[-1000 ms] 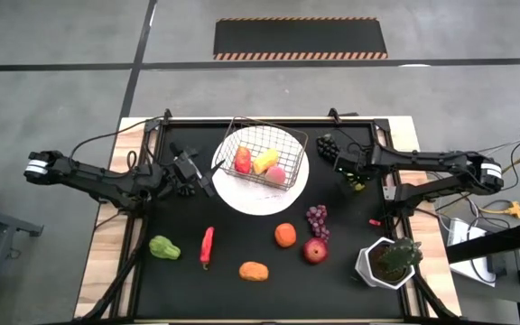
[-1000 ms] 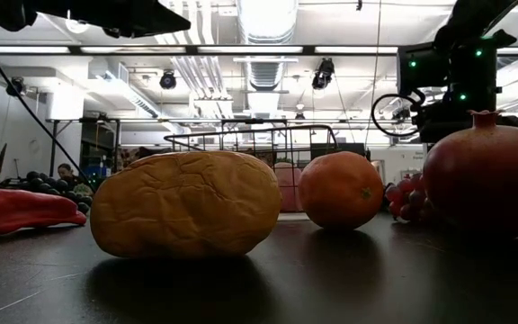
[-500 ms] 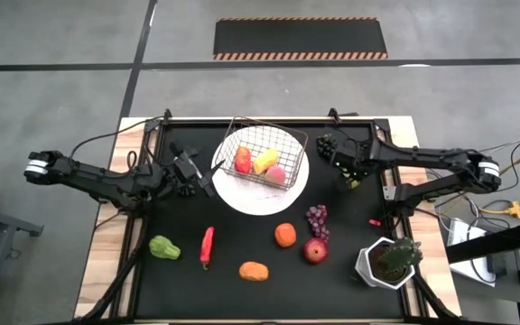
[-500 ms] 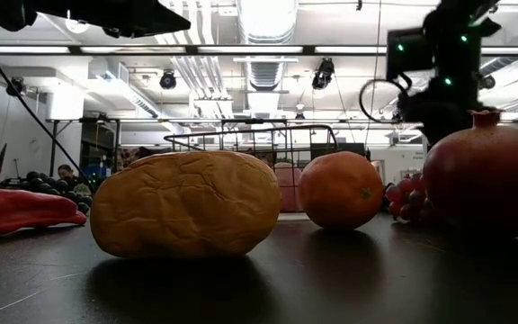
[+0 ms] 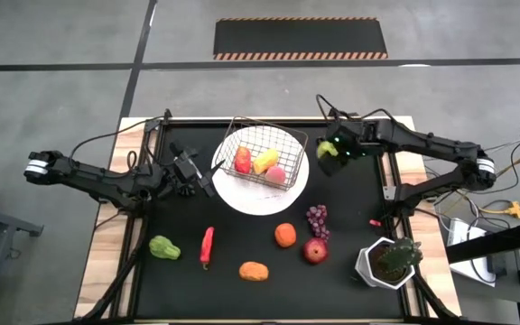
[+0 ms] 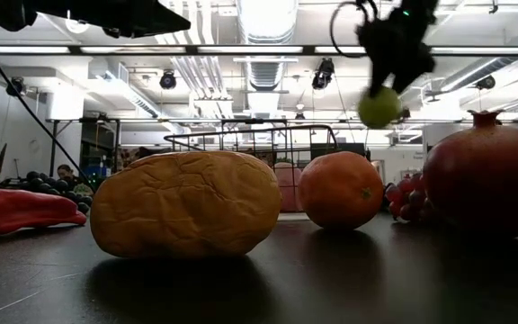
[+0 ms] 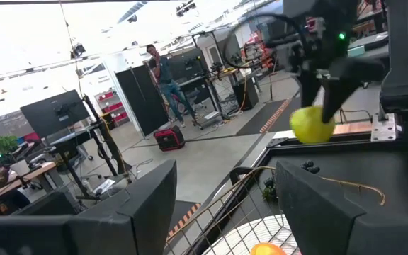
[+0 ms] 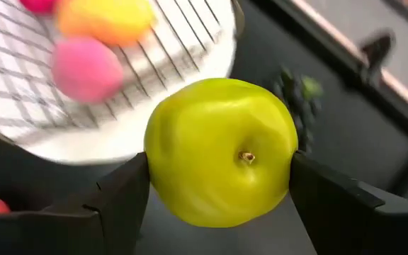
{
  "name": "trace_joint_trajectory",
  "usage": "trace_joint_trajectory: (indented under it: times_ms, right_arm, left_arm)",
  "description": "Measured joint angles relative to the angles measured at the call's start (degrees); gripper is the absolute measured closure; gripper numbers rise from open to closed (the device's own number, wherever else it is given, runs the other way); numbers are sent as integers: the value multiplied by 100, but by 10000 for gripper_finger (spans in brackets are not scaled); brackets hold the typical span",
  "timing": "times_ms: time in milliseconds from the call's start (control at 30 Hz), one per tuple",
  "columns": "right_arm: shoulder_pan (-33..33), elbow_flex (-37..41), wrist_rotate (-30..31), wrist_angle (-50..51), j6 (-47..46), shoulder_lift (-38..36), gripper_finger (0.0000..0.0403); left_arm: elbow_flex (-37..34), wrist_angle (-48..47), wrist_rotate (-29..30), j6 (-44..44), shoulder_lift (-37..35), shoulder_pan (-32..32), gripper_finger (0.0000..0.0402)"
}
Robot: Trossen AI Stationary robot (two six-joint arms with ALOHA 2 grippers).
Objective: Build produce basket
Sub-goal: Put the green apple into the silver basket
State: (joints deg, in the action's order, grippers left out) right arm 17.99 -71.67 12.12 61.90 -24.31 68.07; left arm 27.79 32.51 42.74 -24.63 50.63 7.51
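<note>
Green apple, high view: a green apple (image 5: 329, 150) is held clenched in the right gripper (image 5: 331, 151), lifted just beside the far right corner of the basket (image 5: 262, 161), which stands on a white plate (image 5: 233, 195). A red fruit, a yellow mango and a pink peach are seen inside the basket.
Left arm, high view: the left gripper (image 5: 190, 171) is parked beside the plate's left edge with its fingers apart and nothing between them.
Low view: the apple (image 6: 379, 107) is seen hanging well above the tabletop, higher than the basket rim (image 6: 259, 131).
Left wrist view: the apple (image 7: 312, 124) is gripped only at its sides by narrow fingers.
Right wrist view: the apple (image 8: 220, 151) is pinched at its widest part, stem end facing the camera; dark grapes (image 8: 297, 92) lie below on the mat.
Risk, slipping: the smooth round apple may be squeezed out and roll off the table.
Risk, rim: a low approach may catch the wire edge and push the basket off the plate.
Risk, early release: dropped short, the apple may land on the grapes.
</note>
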Motion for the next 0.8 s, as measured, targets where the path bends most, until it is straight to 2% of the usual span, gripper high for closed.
trace_joint_trajectory:
  times_ms: [467, 800]
  right_arm:
    - [-200, -2181, -4, -316, 1366, 2268, 110]
    - [-172, -2721, 123, -278, 1078, 3622, 110]
  left_arm:
    - [-2, 0, 0, -1, 0, -1, 180]
    - [-4, -4, 0, -3, 0, 0, 180]
